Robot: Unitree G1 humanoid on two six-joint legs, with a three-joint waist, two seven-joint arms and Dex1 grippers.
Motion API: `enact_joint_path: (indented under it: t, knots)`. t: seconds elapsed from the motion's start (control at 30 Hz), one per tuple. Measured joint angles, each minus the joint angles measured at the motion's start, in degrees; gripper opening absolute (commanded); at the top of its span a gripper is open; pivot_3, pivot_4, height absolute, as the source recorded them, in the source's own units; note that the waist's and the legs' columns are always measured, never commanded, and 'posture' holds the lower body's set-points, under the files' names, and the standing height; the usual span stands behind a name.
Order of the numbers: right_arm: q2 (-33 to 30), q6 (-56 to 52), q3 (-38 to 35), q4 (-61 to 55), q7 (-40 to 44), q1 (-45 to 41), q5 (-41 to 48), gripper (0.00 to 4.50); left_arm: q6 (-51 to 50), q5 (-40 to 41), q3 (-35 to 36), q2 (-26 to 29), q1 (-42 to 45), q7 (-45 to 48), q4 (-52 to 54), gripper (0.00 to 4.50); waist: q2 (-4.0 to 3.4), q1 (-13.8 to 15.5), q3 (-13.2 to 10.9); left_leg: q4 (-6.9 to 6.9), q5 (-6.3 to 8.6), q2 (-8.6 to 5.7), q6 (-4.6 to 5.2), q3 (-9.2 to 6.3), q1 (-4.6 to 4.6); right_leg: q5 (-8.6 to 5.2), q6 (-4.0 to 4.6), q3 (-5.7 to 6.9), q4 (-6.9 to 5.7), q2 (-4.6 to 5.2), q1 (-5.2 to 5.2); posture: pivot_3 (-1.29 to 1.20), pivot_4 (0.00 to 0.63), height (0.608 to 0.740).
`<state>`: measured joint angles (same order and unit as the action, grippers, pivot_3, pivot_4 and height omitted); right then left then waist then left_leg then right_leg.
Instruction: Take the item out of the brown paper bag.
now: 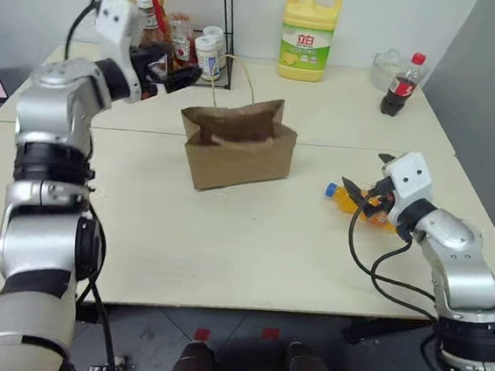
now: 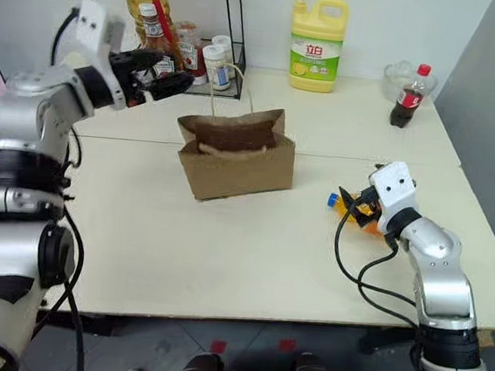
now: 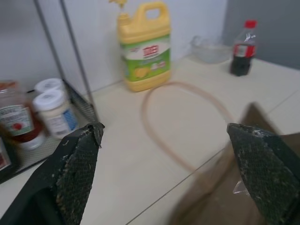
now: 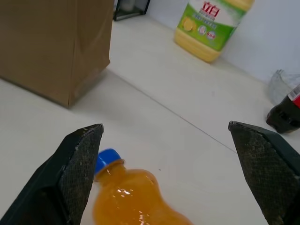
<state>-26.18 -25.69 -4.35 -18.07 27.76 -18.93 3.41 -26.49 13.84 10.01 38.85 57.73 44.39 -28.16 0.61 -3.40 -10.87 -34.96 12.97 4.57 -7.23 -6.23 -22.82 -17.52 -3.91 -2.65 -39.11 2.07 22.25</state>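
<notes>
Characters "立白" on yellow detergent jug [image 1: 309, 34] label.

The brown paper bag [image 1: 237, 154] is set upright near the middle of the tabletop [image 1: 223, 253]. The item [image 1: 357, 202] is laid on its side toward the right edge, well apart from the bag. The detergent jug [image 1: 309, 34] is placed at the back edge, the cola bottle [image 1: 402, 85] near the back right corner, and a wire rack of jars [image 1: 195, 45] at the back left.
</notes>
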Motion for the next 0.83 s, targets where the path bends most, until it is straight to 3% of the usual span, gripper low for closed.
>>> enact_joint_path:
  t: [0.2,0.47,0.63,0.83]
  knots:
    - [6.2,-1.5,1.8,-9.9,-5.2,10.2,0.1,4.50,-4.4,1.2,9.0,-1.4,-25.7,-11.6,21.5,4.48,0.05,0.2,0.1,0.00,0.00,0.01,0.00,0.00,-0.01,0.00,0.00,-0.01,0.03,0.00,-0.02,0.00,0.150,0.740]
    - [9.6,-2.4,3.9,-15.3,-10.8,23.2,-1.5,4.50,-5.9,0.4,13.9,-9.8,-53.9,-21.7,39.3,4.48,0.31,1.7,0.2,-0.02,0.11,0.01,0.18,-0.01,0.10,0.01,-0.01,-0.01,0.04,0.01,-0.17,0.00,0.150,0.740]
    - [15.8,-5.3,2.6,-15.4,-14.9,25.3,0.3,4.50,-8.3,1.3,7.9,-22.6,-60.0,-28.0,47.8,4.48,0.40,2.3,0.3,-0.05,0.11,0.00,0.19,-0.03,0.17,0.04,-0.05,0.00,0.06,0.01,-0.31,0.00,0.150,0.740]
    - [17.7,-8.1,1.1,-15.4,-17.7,26.2,0.9,4.50,-10.8,0.7,-1.6,-27.1,-60.4,-31.8,53.6,4.48,0.31,1.7,0.5,-0.01,0.12,0.00,0.20,-0.03,0.27,0.02,-0.02,-0.03,0.06,0.00,-0.32,0.00,0.150,0.740]
